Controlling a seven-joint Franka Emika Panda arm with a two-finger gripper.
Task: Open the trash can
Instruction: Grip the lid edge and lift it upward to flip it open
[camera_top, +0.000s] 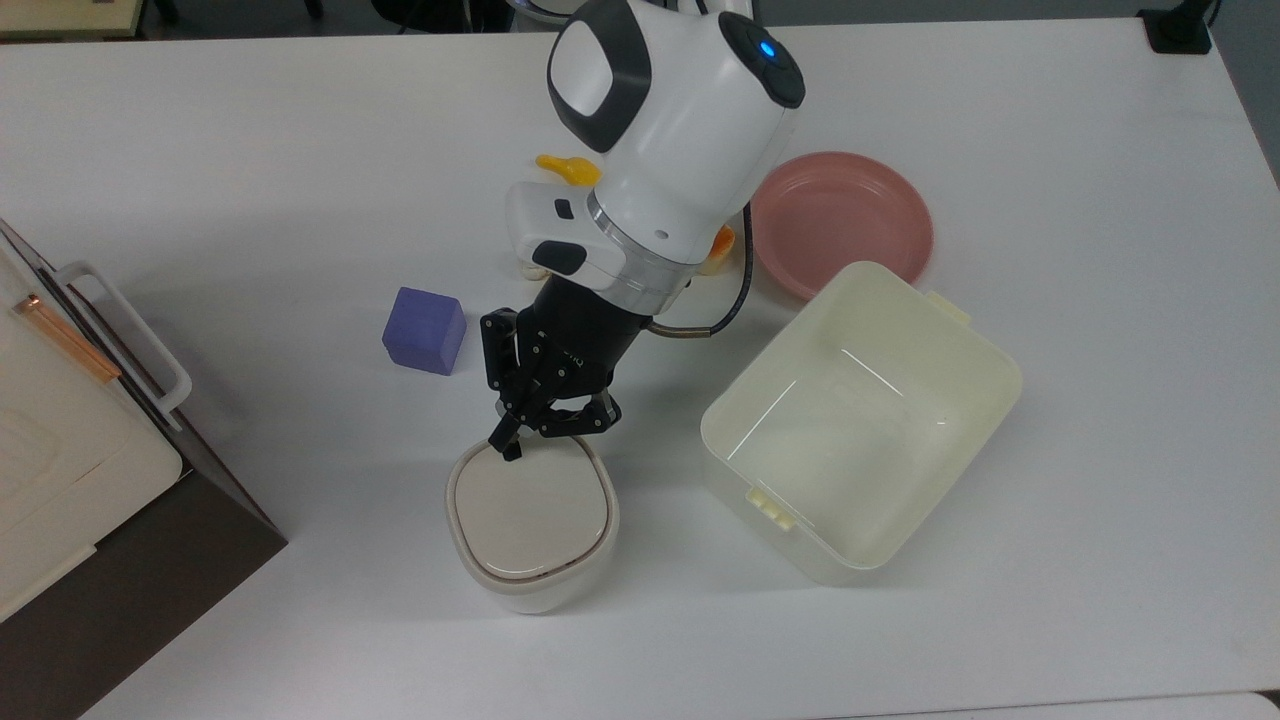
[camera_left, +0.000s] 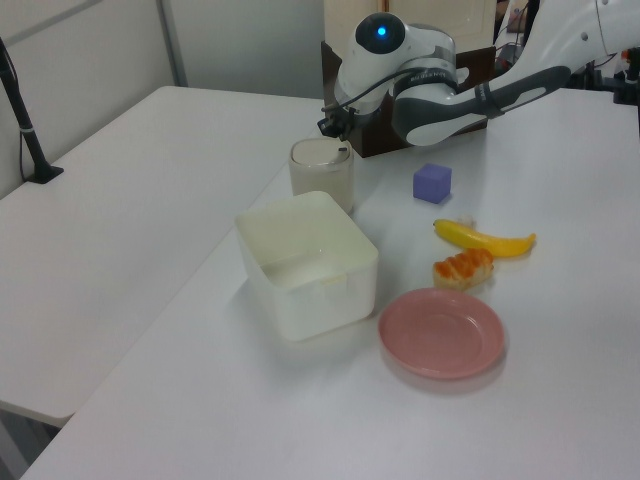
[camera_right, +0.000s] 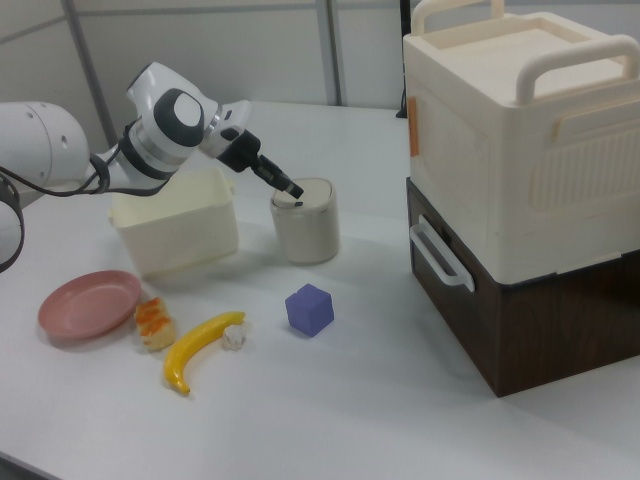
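The small off-white rounded-square plastic trash can (camera_top: 531, 523) stands on the white table (camera_top: 1080, 380) beside the pale-yellow lidless tub (camera_top: 862, 421). Its beige flat lid (camera_top: 528, 510) looks light and rigid, probably push-released. The black two-finger gripper (camera_top: 512, 449), fingers drawn together, meets the lid's rear edge, the likeliest pressing spot.

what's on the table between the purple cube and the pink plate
In the right view, between the purple cube and the pink plate lie a banana and an orange pastry on the table.
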